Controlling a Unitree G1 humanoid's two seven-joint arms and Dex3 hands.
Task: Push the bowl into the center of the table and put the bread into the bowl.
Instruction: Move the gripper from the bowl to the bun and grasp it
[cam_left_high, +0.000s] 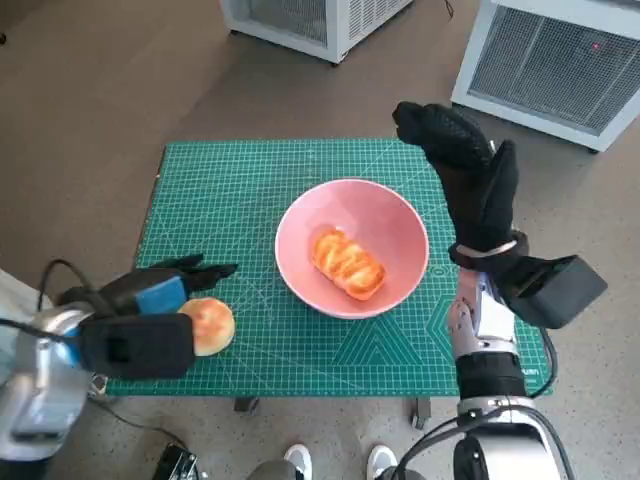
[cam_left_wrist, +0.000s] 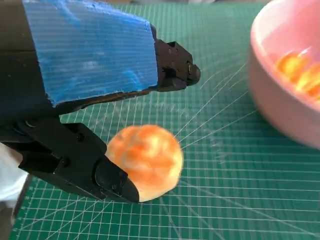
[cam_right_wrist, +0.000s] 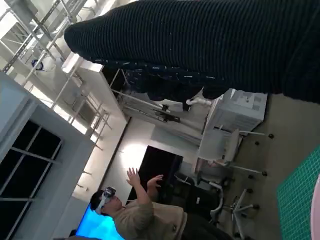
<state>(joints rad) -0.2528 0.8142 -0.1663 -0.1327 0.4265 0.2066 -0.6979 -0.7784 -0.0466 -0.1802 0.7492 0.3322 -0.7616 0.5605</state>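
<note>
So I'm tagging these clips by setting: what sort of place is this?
Most likely a robotics lab or workshop, not a home. A green cutting mat covers the small table, white louvred equipment cabinets stand on the floor, and a person wearing a headset raises both hands, seemingly teleoperating.

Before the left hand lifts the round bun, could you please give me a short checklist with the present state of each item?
1. Pink bowl near the centre of the green cutting mat: ok.
2. Long glazed bread roll already inside the bowl: ok.
3. Round golden bun in the bowl: not ok, it lies on the mat beside the bowl.
4. Left hand at the bun, black fingers alongside it: ok.
5. Firm grip on the bun: not yet.
6. Right hand raised clear of the bowl: ok.
</note>
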